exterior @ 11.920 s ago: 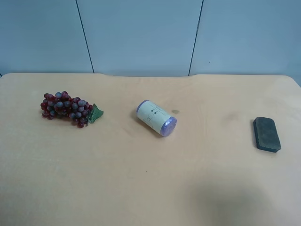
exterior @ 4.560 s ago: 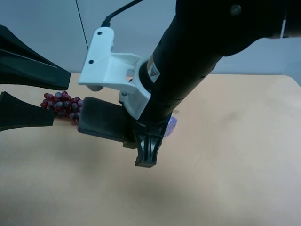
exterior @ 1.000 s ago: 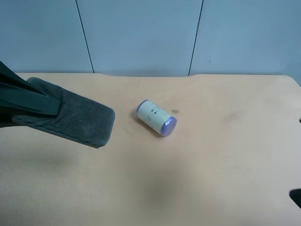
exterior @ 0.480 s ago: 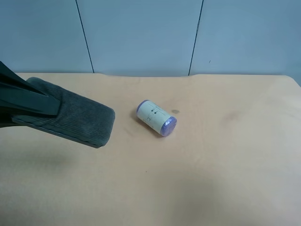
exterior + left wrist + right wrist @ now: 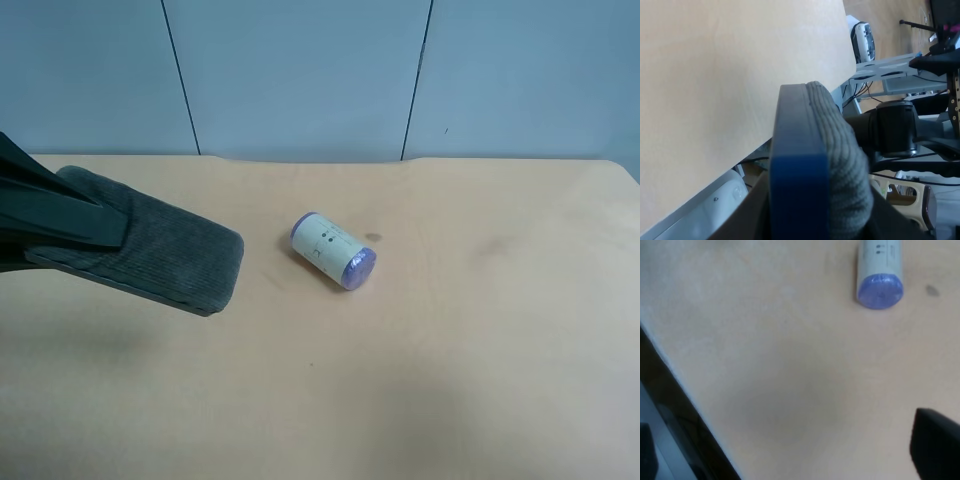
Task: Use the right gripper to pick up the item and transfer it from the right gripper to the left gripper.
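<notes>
The left end effector (image 5: 95, 240) pinches one end of the item (image 5: 180, 260) above the table (image 5: 450, 350). The right end effector (image 5: 937, 447) barely shows, but it is wide open.

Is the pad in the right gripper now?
No, the pad is clamped in the left gripper; the right wrist view shows none.
</notes>
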Available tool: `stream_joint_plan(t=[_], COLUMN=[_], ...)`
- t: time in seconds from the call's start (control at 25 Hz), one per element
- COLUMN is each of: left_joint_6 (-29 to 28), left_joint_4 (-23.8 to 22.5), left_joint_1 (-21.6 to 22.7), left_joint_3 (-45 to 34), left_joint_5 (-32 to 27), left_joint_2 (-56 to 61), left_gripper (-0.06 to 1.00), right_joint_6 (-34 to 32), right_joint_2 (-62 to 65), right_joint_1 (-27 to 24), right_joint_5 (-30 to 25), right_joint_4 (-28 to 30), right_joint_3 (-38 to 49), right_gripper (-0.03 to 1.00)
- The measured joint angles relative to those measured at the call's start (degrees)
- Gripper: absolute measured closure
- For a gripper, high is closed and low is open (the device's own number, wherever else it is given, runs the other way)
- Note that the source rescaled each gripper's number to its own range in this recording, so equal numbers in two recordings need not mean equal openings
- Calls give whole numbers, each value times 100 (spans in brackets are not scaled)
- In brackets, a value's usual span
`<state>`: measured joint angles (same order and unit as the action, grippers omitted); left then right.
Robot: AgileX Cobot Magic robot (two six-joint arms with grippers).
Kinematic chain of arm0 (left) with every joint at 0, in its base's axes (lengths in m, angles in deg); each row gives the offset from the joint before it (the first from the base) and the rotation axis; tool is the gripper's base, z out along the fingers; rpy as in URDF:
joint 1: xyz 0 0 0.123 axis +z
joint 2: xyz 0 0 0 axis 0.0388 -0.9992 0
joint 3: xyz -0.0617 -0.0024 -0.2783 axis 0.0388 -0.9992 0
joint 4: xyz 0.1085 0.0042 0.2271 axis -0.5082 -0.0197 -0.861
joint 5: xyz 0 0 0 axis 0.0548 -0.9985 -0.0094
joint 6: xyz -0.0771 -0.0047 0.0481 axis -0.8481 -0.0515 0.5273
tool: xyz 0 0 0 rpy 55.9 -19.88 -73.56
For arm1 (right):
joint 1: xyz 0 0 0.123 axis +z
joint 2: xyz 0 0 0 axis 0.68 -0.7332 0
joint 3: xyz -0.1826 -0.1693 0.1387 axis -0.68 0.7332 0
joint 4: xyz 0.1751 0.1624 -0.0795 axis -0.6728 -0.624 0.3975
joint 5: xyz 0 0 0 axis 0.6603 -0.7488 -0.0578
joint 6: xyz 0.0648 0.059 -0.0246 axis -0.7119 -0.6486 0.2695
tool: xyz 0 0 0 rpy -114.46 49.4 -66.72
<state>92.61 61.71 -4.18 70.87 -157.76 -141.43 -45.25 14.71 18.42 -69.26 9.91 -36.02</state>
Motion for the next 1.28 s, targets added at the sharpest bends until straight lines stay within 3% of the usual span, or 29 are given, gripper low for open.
stream_joint_plan(t=[0.24,0.36,0.76,1.08,1.28], left_joint_6=[0,0,0,20,240], left_joint_4=[-6,-6,-1,-1,-1], left_joint_1=[0,0,0,0,0], left_joint_3=[0,0,0,0,0], left_joint_5=[67,148,578,628,622], left_joint_2=[0,0,0,-202,-517], left_gripper=[94,94,94,94,94], right_joint_6=[-18,-21,-25,-25,-25], right_joint_2=[-5,10,680,680,680], right_joint_1=[-17,-317,-2617,-3599,-4526], right_joint_5=[0,7,18,18,18], right_joint_4=[0,0,0,-5,-7], right_joint_3=[0,4,11,11,11], right_gripper=[-3,-3,-3,-3,-3])
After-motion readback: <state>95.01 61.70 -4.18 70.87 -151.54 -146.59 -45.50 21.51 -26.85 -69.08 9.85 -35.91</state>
